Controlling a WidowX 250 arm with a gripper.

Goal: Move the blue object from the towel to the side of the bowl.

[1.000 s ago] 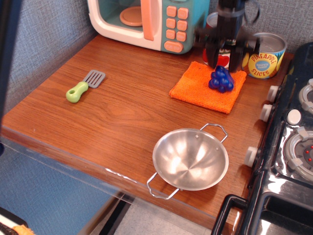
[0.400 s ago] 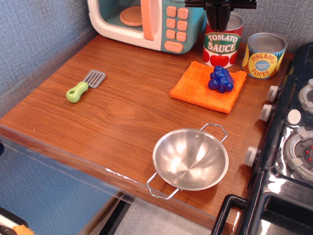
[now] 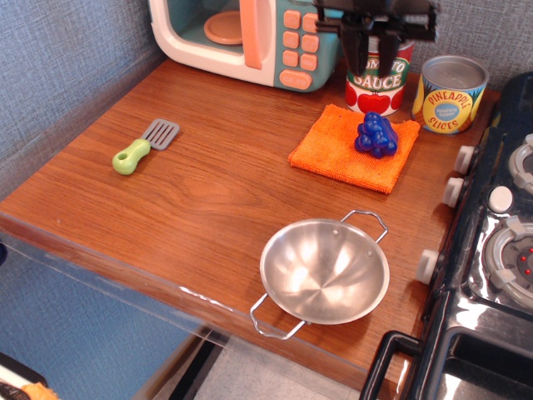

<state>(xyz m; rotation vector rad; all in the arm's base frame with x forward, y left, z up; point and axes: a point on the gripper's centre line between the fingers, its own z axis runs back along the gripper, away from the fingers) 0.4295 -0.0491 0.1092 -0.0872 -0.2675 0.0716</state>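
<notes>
Grapes [image 3: 376, 135] near "PINEAPPLE SLICES" can [image 3: 448, 93].

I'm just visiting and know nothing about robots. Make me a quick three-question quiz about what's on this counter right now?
1. True or false: the blue grapes lie on the orange towel.
2. What rests nearest the microwave? A) spatula B) tomato sauce can C) steel bowl
3. Fill in: the gripper hangs in front of the ______ can, holding nothing.

Key: 1 true; 2 B; 3 tomato sauce.
</notes>
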